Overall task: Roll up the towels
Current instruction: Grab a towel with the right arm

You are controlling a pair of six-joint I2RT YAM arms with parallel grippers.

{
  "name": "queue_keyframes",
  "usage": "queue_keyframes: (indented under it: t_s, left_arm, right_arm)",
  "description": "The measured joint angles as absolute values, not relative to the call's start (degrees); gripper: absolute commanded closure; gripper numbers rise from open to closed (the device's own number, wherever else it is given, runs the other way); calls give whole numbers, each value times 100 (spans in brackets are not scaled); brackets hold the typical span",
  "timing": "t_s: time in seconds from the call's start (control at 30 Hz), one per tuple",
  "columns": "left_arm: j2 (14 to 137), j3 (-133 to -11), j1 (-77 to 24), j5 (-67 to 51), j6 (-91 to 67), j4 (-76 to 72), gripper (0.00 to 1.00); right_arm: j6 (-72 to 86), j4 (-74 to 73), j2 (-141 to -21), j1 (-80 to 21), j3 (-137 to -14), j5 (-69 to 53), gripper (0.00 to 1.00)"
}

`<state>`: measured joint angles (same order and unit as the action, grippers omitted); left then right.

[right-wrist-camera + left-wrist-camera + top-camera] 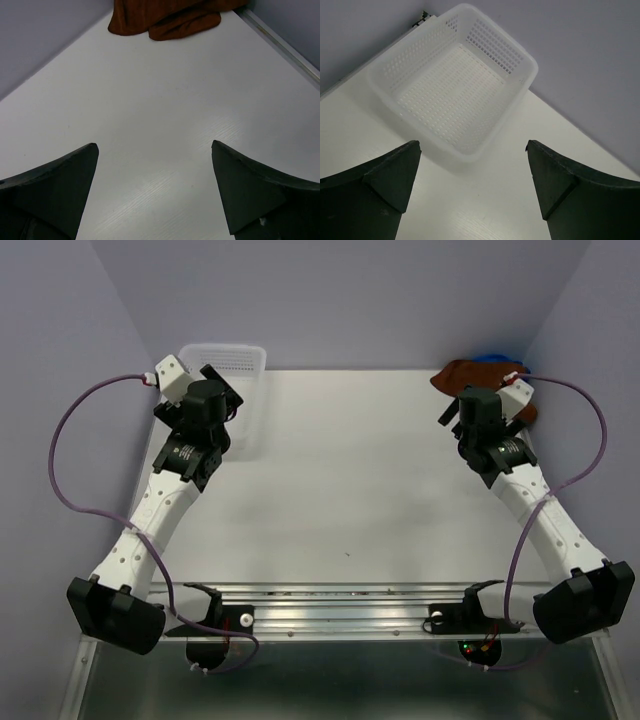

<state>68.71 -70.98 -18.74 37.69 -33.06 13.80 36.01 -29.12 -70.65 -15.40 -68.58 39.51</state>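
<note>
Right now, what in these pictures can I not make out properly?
The blue towel: top view, only a sliver shows behind the brown towel; its shape is unclear.
The brown towel: right wrist view, cut off by the top edge; top view, partly covered by the right arm.
The basket: top view, near part hidden by the left arm.

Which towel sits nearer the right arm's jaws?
The rust-brown towel; the blue towel only peeks out behind it, farther into the corner.

i see a rust-brown towel [165, 17], a bright blue towel [494, 357], a white basket [522, 62] dotted with holes, a white table [165, 120]
</note>
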Motion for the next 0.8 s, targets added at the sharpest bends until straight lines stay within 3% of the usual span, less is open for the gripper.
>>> queue_keyframes:
  t_s: [0.33,0.6,0.8]
  left_arm:
    - [6862,-7096,-1874,3778,-3240,1297,1]
    - [7146,-7100,-1874,3872,-3223,1334,1]
    - [7655,-7275,-1874,3868,-3242,1568,1]
  right_arm:
    - [3000,-2292,-7452,-1494,-6958,4010,0]
    - [2862,-2141,-9821,152,-8320,2668,0]
    - [2672,-2137,-11437,847,-9800,2016,0]
